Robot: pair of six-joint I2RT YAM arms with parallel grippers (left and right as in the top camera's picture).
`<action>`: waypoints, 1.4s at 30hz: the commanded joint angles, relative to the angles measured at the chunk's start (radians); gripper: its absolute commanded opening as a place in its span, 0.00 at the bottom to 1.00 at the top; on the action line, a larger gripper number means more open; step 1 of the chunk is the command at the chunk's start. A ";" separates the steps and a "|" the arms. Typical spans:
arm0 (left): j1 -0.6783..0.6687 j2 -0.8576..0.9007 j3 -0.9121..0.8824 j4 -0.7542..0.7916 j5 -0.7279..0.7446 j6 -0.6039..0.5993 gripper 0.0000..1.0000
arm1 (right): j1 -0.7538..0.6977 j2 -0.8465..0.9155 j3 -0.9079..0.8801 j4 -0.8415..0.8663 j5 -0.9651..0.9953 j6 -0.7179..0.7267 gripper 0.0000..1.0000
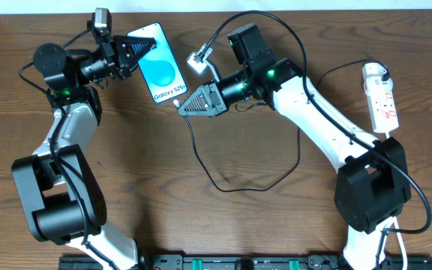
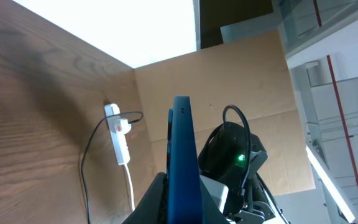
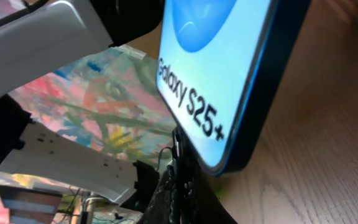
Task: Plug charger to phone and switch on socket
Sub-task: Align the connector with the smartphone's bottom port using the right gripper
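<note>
Left gripper [image 1: 144, 49] clamps the slim glossy phone [image 1: 161, 69]; right gripper [image 1: 183, 106] pinches the thin black charger [image 3: 177, 152], phone edge just ahead.

**Connector tip in sight at the phone's end**

From overhead, the charger [image 1: 193, 139] cable runs up into the right claw [image 1: 184, 104], its tip poking out past the fingers. Across the way, the left claw [image 1: 142, 49] covers part of the phone's left side. On the right wrist view the phone [image 3: 229, 68] is chopped off by the top edge. Below it the claw's fingers are a dark blur, and whether the tip meets the port, can't tell. Left wrist view: the phone [image 2: 181, 155] is edge-on, screen unseen, base cut by the bottom edge. And the socket [image 1: 381, 97]? Switches too small to read.
</note>
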 commanded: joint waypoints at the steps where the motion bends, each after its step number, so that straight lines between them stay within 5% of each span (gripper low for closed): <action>1: 0.018 -0.028 0.017 0.012 -0.020 -0.010 0.07 | -0.014 0.006 0.000 0.005 -0.094 -0.011 0.01; 11: 0.022 -0.028 0.017 0.058 -0.019 -0.018 0.07 | -0.013 0.070 -0.029 0.058 -0.229 -0.022 0.01; 26: 0.011 -0.028 0.017 0.065 -0.020 -0.017 0.07 | -0.009 0.072 -0.030 0.245 -0.191 0.141 0.01; 42: 0.001 -0.028 0.017 0.064 -0.012 -0.013 0.07 | -0.006 0.072 -0.031 0.253 -0.187 0.151 0.01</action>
